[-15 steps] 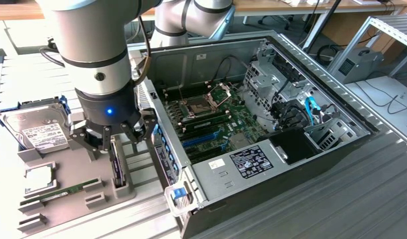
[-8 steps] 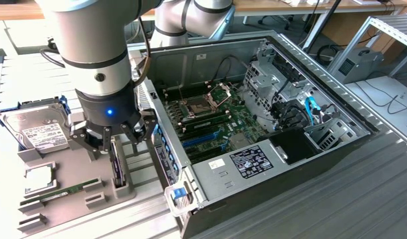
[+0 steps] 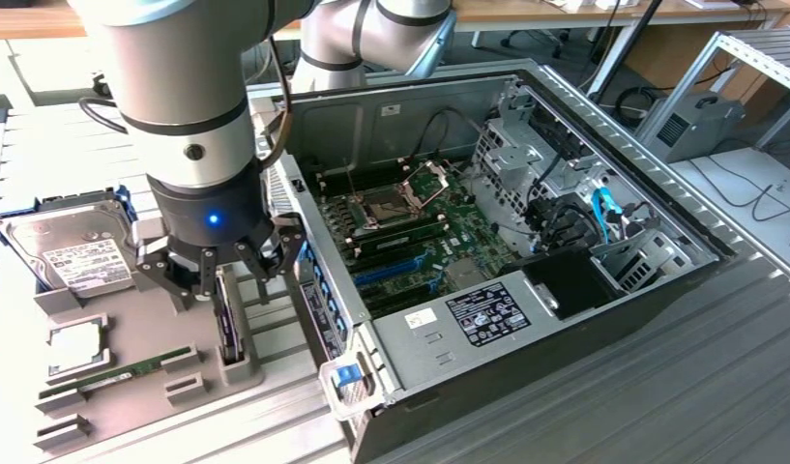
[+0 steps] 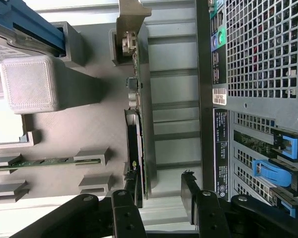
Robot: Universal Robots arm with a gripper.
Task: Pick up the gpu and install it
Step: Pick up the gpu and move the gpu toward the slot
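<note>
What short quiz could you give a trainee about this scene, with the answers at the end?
1. True or false: the thin flat black rectangular gpu card is already installed in the open grey metal computer case.
2. Choose one. The black tool is: A) shut on the card; B) open, right over the card; C) open, inside the case.
3. Fill in: on the grey plastic tray, the narrow green memory stick lies on the exterior view's ____ of the card.

Key: 1 false, the card stands on its edge in the tray; 2 B; 3 left.
</note>
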